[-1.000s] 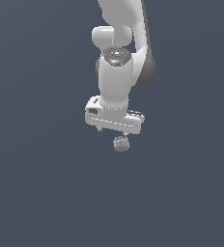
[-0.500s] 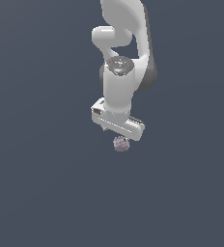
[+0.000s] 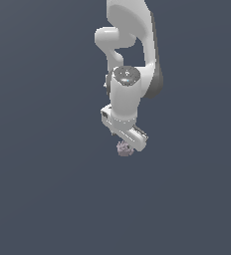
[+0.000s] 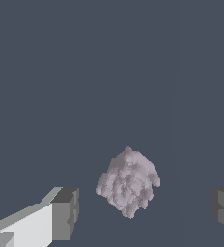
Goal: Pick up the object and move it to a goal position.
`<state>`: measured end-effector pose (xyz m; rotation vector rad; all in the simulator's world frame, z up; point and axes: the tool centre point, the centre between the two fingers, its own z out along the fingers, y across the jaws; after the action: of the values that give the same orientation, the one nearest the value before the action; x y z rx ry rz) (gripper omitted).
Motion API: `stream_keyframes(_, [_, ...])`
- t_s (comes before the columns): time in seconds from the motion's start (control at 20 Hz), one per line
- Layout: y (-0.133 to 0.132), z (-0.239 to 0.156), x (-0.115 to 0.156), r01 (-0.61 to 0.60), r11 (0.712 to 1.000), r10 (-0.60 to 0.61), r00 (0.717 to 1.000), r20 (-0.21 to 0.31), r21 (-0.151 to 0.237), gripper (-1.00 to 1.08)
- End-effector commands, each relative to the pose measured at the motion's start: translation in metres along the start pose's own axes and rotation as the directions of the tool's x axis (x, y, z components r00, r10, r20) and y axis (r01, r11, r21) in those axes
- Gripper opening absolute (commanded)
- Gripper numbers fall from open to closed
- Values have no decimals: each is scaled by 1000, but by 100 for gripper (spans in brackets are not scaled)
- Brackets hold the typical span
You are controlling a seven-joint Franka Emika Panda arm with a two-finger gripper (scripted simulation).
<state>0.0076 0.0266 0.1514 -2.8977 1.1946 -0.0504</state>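
The object is a small knobbly greyish-mauve lump lying on the dark grey floor. In the wrist view it sits between my two fingertips, with clear gaps on both sides, so nothing touches it. My gripper is open around it. In the exterior view the object peeks out just under the white hand, and the gripper hangs directly over it with the fingers mostly hidden by the hand's body.
Only the flat dark grey floor surrounds the arm on every side. The white arm rises above the hand toward the top of the exterior view.
The hand has turned about its vertical axis and come lower over the object. The object has stayed where it was.
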Motion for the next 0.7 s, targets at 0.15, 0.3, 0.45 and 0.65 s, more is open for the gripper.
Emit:
stream_keyframes(0.15, [-1, 11, -8, -152, 988, 152, 988, 8, -5, 100])
stream_keyframes(0.3, [-1, 17, -12, -233, 973, 233, 972, 12, -8, 100])
stream_keyframes(0.45, [-1, 23, -16, -312, 950, 312, 950, 14, -12, 100])
stream_keyframes(0.65, [-1, 30, -21, -414, 910, 414, 910, 15, -18, 100])
